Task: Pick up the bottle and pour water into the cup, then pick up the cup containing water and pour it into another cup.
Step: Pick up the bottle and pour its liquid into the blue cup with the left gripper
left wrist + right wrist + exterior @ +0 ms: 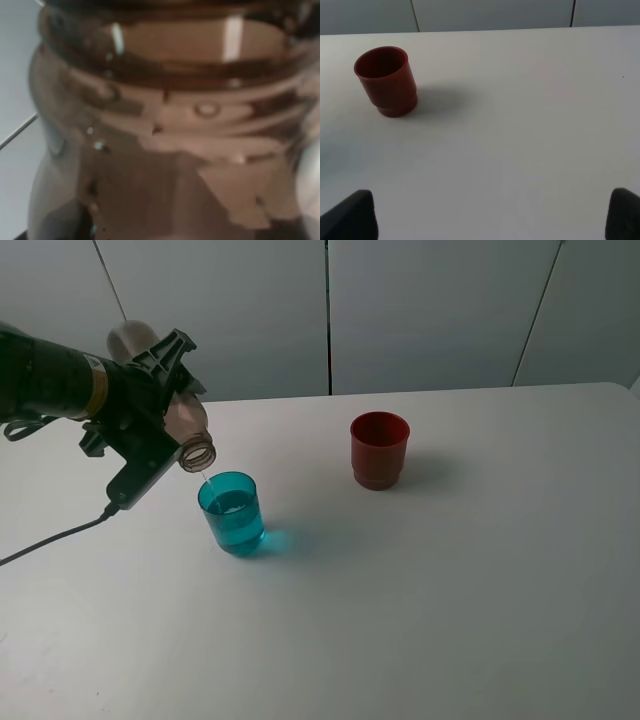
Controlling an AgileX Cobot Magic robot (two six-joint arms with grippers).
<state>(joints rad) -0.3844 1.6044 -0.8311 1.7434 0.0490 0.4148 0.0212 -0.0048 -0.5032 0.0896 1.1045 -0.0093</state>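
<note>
Teal cup (231,512) and red cup (379,450) make two; one bottle (192,438), seemingly pouring.

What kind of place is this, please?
Probably a robotics lab bench: a plain white table, bare white wall panels behind, and a robot arm pouring from a bottle into a teal cup.

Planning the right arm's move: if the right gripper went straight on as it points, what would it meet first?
Most likely the bare table: the right gripper, open, aims at it, and the red cup stands off to one side of that line. Depth is unclear.
</note>
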